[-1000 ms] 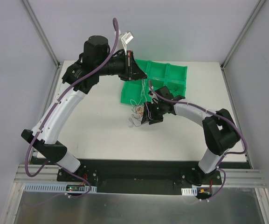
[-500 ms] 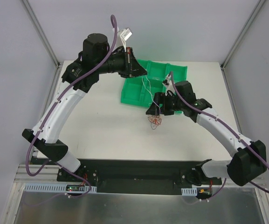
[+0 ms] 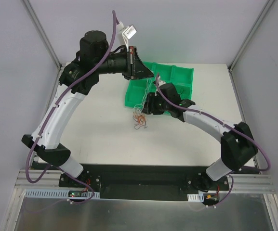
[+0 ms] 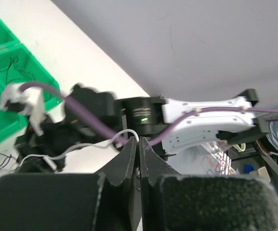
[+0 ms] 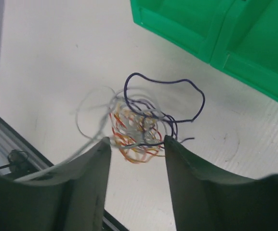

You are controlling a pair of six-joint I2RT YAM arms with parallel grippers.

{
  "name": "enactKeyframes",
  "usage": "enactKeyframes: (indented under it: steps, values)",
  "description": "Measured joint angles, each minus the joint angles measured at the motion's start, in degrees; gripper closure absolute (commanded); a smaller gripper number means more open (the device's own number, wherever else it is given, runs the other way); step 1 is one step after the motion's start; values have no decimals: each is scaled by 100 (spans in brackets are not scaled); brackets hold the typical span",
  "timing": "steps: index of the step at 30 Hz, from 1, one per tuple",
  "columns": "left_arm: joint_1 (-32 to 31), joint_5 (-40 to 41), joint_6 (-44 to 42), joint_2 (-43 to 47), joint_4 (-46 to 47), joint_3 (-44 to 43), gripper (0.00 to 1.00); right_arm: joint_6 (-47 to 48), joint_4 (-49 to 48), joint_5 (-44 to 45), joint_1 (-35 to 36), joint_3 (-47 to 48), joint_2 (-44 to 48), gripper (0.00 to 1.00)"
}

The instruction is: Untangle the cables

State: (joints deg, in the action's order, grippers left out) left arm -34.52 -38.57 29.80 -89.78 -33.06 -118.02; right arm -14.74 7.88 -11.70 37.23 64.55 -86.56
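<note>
The cables form a small tangle (image 3: 139, 119) of red, orange, white and dark wires hanging above the white table just in front of the green tray (image 3: 179, 77). My left gripper (image 3: 147, 73) is raised above the tray, shut on a white cable (image 4: 129, 133) whose thin strand runs down toward the tangle. My right gripper (image 3: 146, 107) hovers low over the tangle. In the right wrist view its fingers stand open (image 5: 136, 142), with the cables (image 5: 141, 130) just beyond the tips and a dark loop (image 5: 196, 94) spreading right. A blurred white strand crosses the left finger (image 5: 88, 168).
The green tray (image 5: 211, 29) has several compartments; thin black wires (image 4: 12, 66) lie in one. The table's front edge with a metal rail (image 5: 4, 139) is well away from the tangle. Purple hoses (image 3: 114, 33) loop along both arms. Grey walls enclose the table.
The right gripper swung left, back over the tangle, after spreading wider and narrowing again. The tangle shifted left above the table. The left arm rose a little, still shut on the white cable.
</note>
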Motion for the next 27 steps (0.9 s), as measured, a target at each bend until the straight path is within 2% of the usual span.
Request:
enactKeyframes:
  steps: [7, 13, 18, 20, 24, 27]
  values:
    - [-2, 9, -164, 190, -37, -627, 100, -103, -192, 170, 133, 35, -1281, 63]
    - [-2, 881, -651, 546, 28, -1738, 100, 142, -11, 140, 120, 22, -1814, 61]
    - [-4, 1425, -876, 1040, 337, -1847, 100, 444, 339, -76, -4, -2, -1687, 49]
    - [-4, 1506, -911, 1108, 483, -1821, 100, 533, 540, -245, -129, -2, -1523, 39]
    - [-4, 1530, -970, 1054, 636, -1403, 100, 765, 863, -662, -378, -26, -839, 22]
    - [-4, 1567, -977, 881, 612, -1038, 100, 852, 706, -944, -363, -229, -39, 17]
